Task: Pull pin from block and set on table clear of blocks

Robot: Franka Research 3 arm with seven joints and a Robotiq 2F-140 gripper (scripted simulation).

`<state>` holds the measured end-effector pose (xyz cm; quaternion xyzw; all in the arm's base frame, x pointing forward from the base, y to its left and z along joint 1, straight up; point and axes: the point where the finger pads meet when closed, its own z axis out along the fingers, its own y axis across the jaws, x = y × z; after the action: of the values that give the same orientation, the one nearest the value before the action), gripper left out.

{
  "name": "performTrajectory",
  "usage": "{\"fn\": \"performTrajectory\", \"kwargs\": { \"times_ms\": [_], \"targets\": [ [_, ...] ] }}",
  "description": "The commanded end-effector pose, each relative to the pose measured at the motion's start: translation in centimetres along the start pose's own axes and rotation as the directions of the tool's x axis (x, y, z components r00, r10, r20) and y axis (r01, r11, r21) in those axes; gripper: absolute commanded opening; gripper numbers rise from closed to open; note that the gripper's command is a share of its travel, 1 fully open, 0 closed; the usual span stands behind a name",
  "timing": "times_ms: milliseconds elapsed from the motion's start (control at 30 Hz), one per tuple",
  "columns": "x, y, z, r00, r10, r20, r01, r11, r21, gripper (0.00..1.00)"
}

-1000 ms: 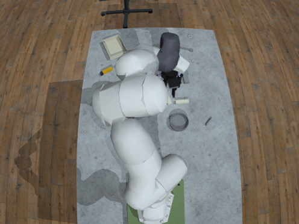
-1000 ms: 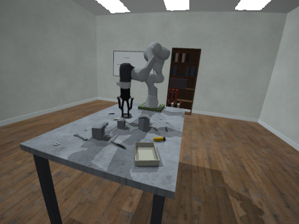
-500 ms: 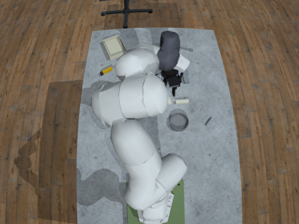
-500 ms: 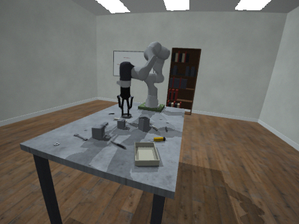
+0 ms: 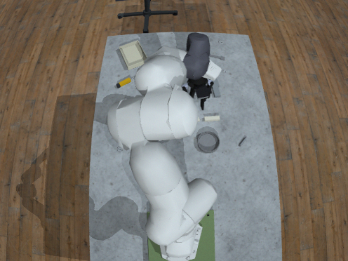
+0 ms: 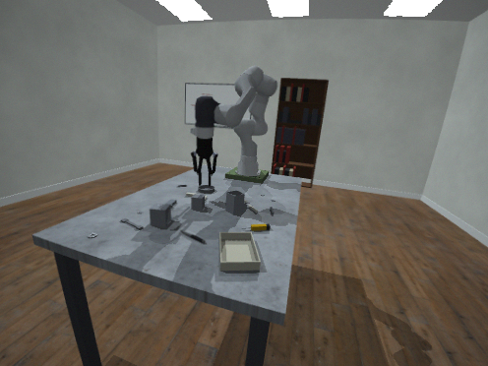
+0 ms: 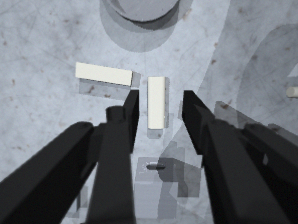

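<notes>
My gripper (image 7: 160,103) (image 6: 205,184) is partly open and holds nothing. A cream bar (image 7: 156,102) shows between its fingertips, with a gap on each side. Another cream bar (image 7: 104,74) (image 5: 212,118) lies to the left in the wrist view. I cannot tell which is the pin. A grey block (image 7: 142,175) with a dark slot stands below the middle bar in the wrist view, apart from it. In the exterior view, three grey blocks stand upright: a small one (image 6: 198,203), a taller one (image 6: 235,204) and a wide one (image 6: 160,217). The arm hides most of them in the top view.
A round grey dish (image 5: 218,142) (image 7: 145,21) lies beyond the bars. A cream tray (image 6: 239,267), a yellow screwdriver (image 6: 259,227) (image 5: 125,82), a dark tool (image 6: 193,236) and a wrench (image 6: 132,224) lie around the blocks. A cream peg end (image 7: 293,92) shows at the wrist view's right edge.
</notes>
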<state>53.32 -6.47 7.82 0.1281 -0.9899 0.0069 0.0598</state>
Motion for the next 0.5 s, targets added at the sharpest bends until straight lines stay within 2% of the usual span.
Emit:
{"fn": "performTrajectory", "kwargs": {
  "times_ms": [0, 167, 467],
  "targets": [
    [0.2, 0.0, 0.0, 1.000, 0.008, -0.006, -0.008, 1.000, 0.001, 0.35],
    [0.2, 0.0, -0.3, 1.000, 0.008, -0.006, -0.008, 1.000, 0.001, 0.35],
    [0.7, 0.0, -2.9, 1.000, 0.009, -0.008, -0.009, 1.000, 0.001, 0.35]
  ]
}}
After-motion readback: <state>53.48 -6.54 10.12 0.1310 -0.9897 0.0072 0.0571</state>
